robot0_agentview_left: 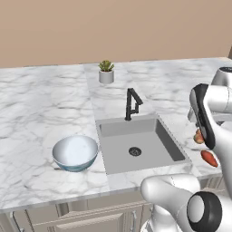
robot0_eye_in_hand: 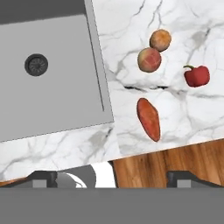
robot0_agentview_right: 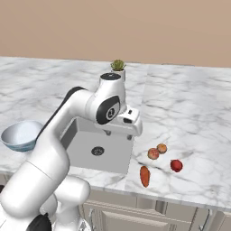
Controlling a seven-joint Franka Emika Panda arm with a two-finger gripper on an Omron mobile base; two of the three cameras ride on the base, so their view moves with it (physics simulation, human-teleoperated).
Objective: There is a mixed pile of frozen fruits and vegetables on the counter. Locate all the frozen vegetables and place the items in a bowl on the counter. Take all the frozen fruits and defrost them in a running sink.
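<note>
The mixed pile lies on the counter (robot0_agentview_right: 189, 117) to the right of the sink (robot0_agentview_right: 81, 140). It holds two orange-peach frozen fruits (robot0_eye_in_hand: 160, 40) (robot0_eye_in_hand: 149, 59), a dark red vegetable (robot0_eye_in_hand: 197, 75) and a long orange-red vegetable (robot0_eye_in_hand: 148, 119). In the right base view the fruits (robot0_agentview_right: 162, 148) (robot0_agentview_right: 153, 154) sit above the orange-red lump (robot0_agentview_right: 144, 176), with the red lump (robot0_agentview_right: 176, 165) to their right. My gripper (robot0_agentview_right: 119, 134) hangs open above the sink's right edge, left of the pile, holding nothing. The pale blue-white bowl (robot0_agentview_left: 74, 164) stands left of the sink (robot0_agentview_left: 122, 149).
A black faucet (robot0_agentview_left: 131, 104) rises behind the basin, and a small white pot with a green plant (robot0_agentview_left: 106, 72) stands farther back. The dark drain (robot0_eye_in_hand: 36, 64) sits in the sink floor. The counter's front edge runs just below the orange-red lump, with wood floor (robot0_eye_in_hand: 175, 157) beyond.
</note>
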